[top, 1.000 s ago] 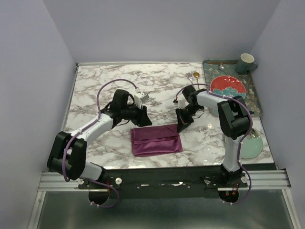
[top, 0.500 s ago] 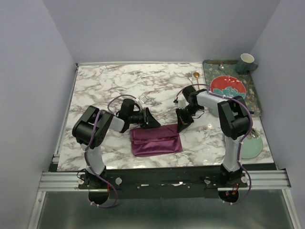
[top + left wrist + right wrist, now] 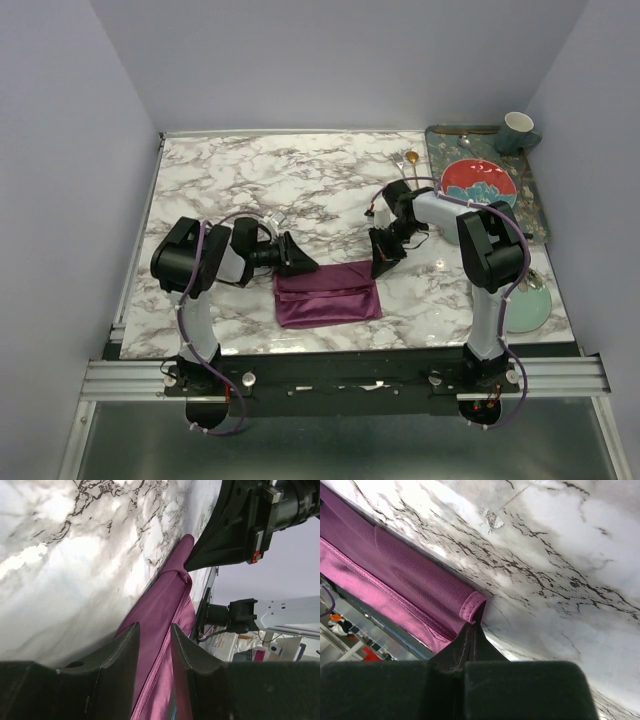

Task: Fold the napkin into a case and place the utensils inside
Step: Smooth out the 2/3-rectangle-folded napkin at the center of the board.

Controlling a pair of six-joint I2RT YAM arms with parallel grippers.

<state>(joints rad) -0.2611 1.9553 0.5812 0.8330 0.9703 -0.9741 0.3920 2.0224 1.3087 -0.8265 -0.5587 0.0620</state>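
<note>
On the marble table (image 3: 220,185), pin the folded napkin's (image 3: 328,293) far right corner with the shut right pincer (image 3: 471,630); ease the half-open, empty left pincer (image 3: 154,628) onto its far edge before closing.

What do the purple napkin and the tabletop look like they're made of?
The napkin: woven cloth, probably satin; soft sheen, fine weave and stitched hem in the wrist views. The tabletop: white marble look with dark veins, glossy reflections; possibly printed laminate, cannot tell.
</note>
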